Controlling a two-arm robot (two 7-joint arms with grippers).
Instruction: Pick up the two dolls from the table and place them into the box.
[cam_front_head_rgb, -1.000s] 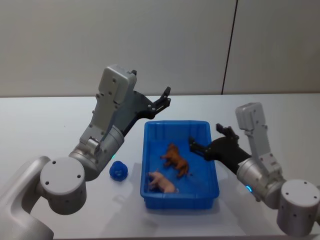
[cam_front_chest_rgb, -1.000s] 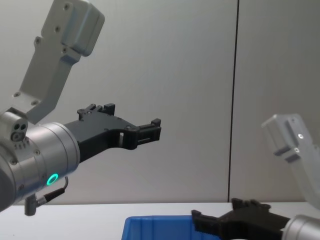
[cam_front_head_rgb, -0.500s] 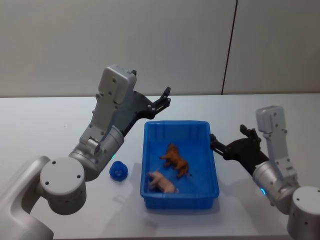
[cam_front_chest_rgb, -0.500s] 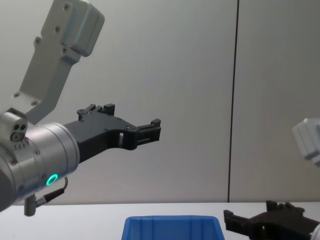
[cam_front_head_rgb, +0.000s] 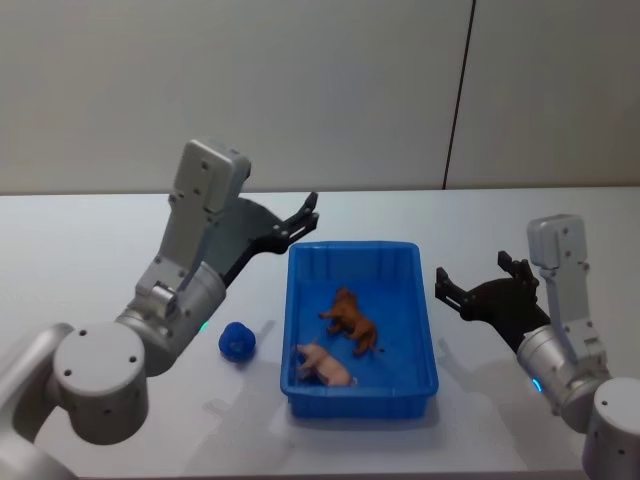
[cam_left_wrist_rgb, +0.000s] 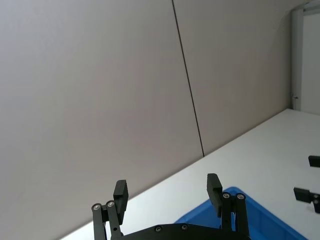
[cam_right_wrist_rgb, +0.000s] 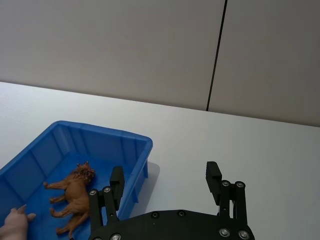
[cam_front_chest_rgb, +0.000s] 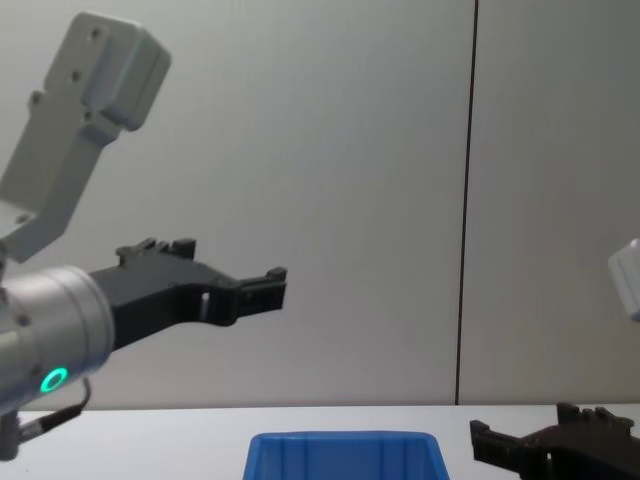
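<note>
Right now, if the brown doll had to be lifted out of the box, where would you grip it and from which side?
Across its trunk, from straight above. The brown doll appears to lie on its side on the floor of the box, with walls all round, so a sideways approach looks blocked. Its legs are thin and splayed; the trunk is the thickest part.

Before me stands a plain grey wall (cam_front_head_rgb: 250, 90), smooth and flat, split by one thin dark seam (cam_front_head_rgb: 458, 95) that runs straight up from where the wall meets my white table (cam_front_head_rgb: 80, 240). The tabletop reaches right back to the wall. Light falls soft and even, and shadows on the table are faint. Farther along the wall I see a pale upright strip (cam_left_wrist_rgb: 305, 55), perhaps a door frame.
</note>
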